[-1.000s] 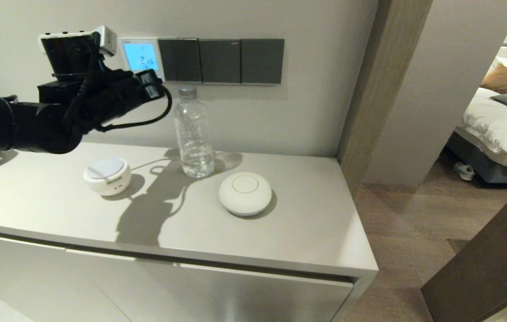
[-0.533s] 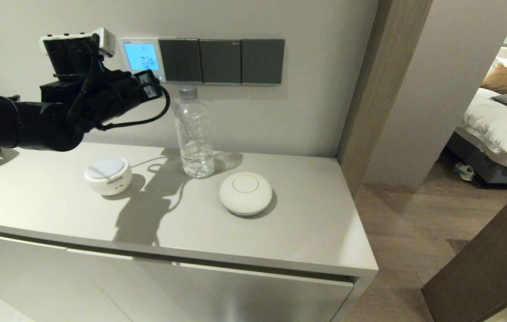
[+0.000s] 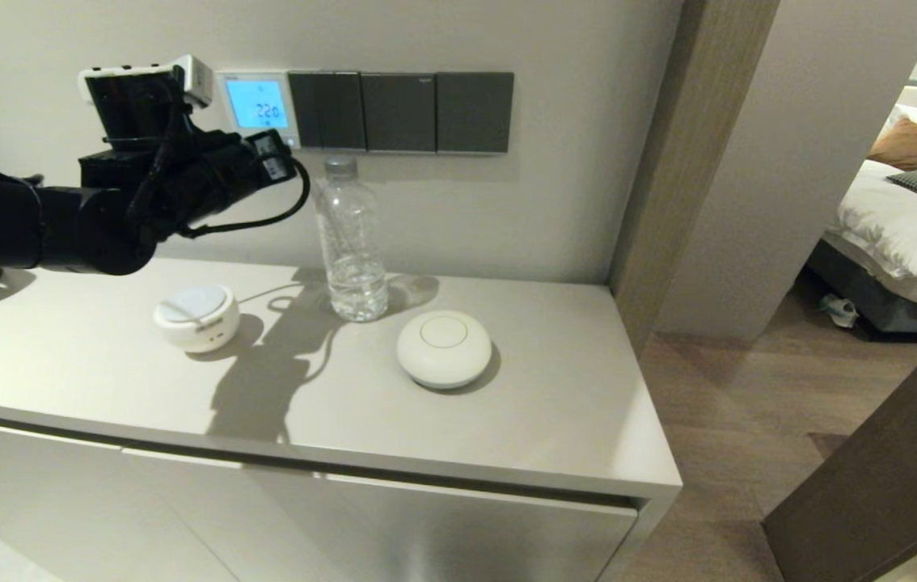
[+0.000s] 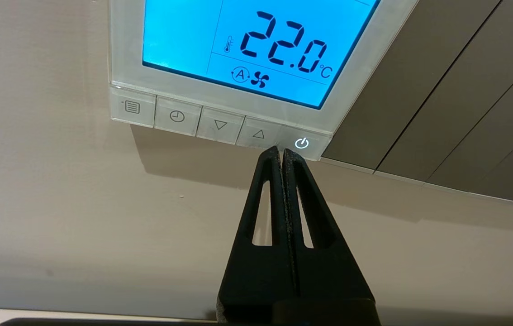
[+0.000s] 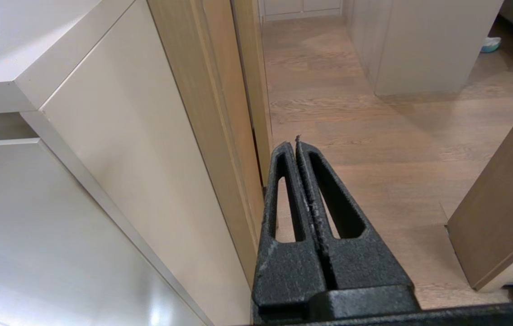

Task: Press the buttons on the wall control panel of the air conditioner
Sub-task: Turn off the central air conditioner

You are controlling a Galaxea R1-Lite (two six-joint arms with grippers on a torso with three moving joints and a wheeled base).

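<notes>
The white wall control panel (image 3: 256, 105) hangs on the wall, its screen lit light blue and reading 22.0. In the left wrist view the panel (image 4: 125, 54) fills the upper part, with its row of pale buttons (image 4: 220, 125) under the screen. My left gripper (image 4: 282, 151) is shut and empty; its tips sit at the row's lower edge, between the up-arrow key (image 4: 258, 134) and the lit power key (image 4: 301, 143). In the head view the left gripper (image 3: 279, 155) is just below the panel's lower right corner. My right gripper (image 5: 292, 144) is shut, parked low beside the cabinet.
Three dark grey switch plates (image 3: 402, 111) sit right of the panel. On the cabinet top (image 3: 555, 404) stand a clear water bottle (image 3: 351, 242), a small white round device (image 3: 196, 317) and a white dome (image 3: 444, 349). A doorway and bed (image 3: 903, 218) lie at right.
The screen reading has gone up from about 21.5 to 22.0. My left arm has shifted slightly to the right and stays at the panel's button row.
</notes>
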